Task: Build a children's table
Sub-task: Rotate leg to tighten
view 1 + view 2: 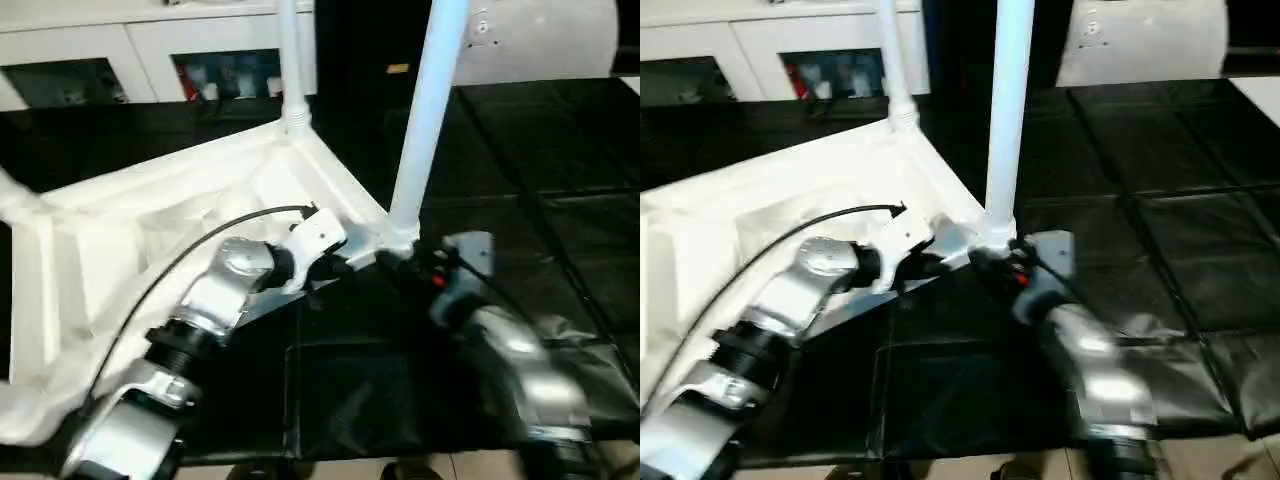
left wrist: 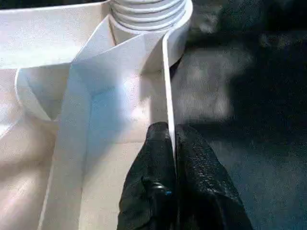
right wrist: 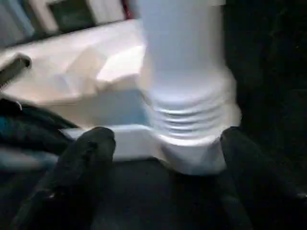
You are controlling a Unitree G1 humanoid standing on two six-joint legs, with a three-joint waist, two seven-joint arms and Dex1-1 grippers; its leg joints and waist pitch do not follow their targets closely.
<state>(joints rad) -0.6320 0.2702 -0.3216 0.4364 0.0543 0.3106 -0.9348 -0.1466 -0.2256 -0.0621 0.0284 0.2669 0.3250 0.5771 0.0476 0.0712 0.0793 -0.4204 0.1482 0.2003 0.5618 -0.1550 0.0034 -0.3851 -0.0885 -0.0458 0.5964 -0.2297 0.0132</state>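
The children's table lies upside down, its white ribbed top (image 1: 150,230) on black mats. One leg (image 1: 427,120) stands upright in the near right corner socket, another leg (image 1: 290,60) in the far corner, and a third leg (image 1: 15,205) shows at the left edge. My left gripper (image 2: 170,132) is shut on the top's thin side rim (image 2: 166,81), close to that near right corner (image 1: 335,265). My right gripper (image 3: 165,139) is open at the base of the near leg (image 3: 184,72), one black finger (image 3: 91,148) on each side of the threaded socket, not pressing on it.
A white cabinet (image 1: 150,40) with glass-fronted compartments runs along the back left. A white rounded object (image 1: 540,40) stands at the back right. Black floor mats (image 1: 540,150) spread to the right and in front of the table.
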